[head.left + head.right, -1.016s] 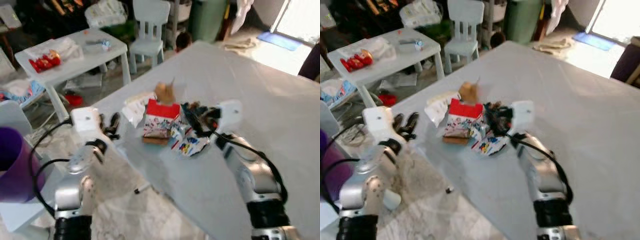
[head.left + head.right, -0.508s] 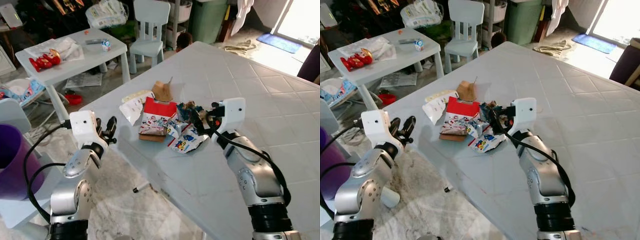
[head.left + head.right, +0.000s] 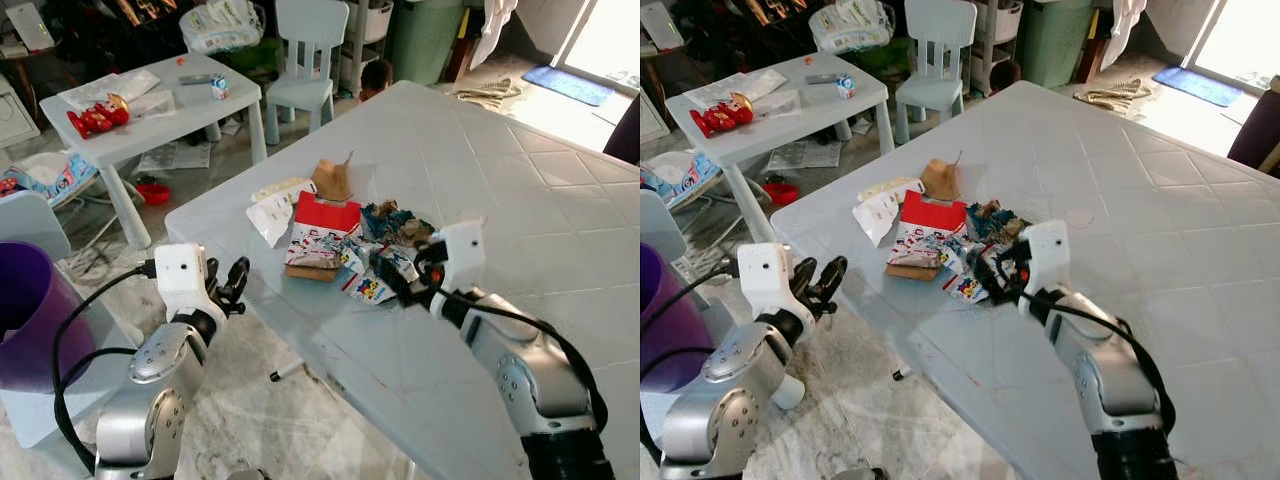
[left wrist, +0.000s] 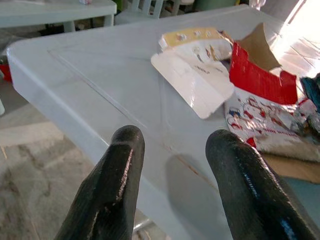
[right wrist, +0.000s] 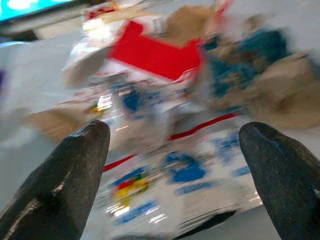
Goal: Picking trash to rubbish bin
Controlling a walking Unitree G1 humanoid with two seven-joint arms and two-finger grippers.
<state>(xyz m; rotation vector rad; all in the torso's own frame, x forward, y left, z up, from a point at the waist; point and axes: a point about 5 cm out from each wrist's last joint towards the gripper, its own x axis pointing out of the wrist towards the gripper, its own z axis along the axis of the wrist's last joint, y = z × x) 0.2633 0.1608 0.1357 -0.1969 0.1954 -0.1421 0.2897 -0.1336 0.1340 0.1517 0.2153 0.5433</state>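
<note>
Trash [image 3: 345,235] lies heaped on the big white table [image 3: 520,200], near its left corner. In the heap are a red-and-white carton [image 3: 322,232], a brown cardboard scrap [image 3: 331,181] behind it, a white flat paper [image 3: 268,212] toward the table's left edge, dark blue crumpled wrappers [image 3: 390,222] and a printed white wrapper [image 3: 368,287] at the near side of the heap.

Right gripper [image 3: 397,284] is low over the table at the near side of the heap, its fingers [image 5: 80,165] spread wide on either side of the printed wrapper [image 5: 185,185], holding nothing; that wrist view is blurred.

Left gripper [image 3: 232,285] hangs off the table, just beside its left edge and above the floor [image 3: 270,410]. Its fingers [image 4: 110,190] are parted and empty, pointing at the table edge, with the paper [image 4: 195,80] and the carton [image 4: 260,80] beyond.

A purple bin [image 3: 28,320] stands on a light-coloured chair at the far left, well apart from the heap. Behind, a small white table [image 3: 150,115] carries a red toy [image 3: 95,115] and papers, and a white child's chair [image 3: 305,60] stands beside it. A green bin [image 3: 425,40] stands farther back.
</note>
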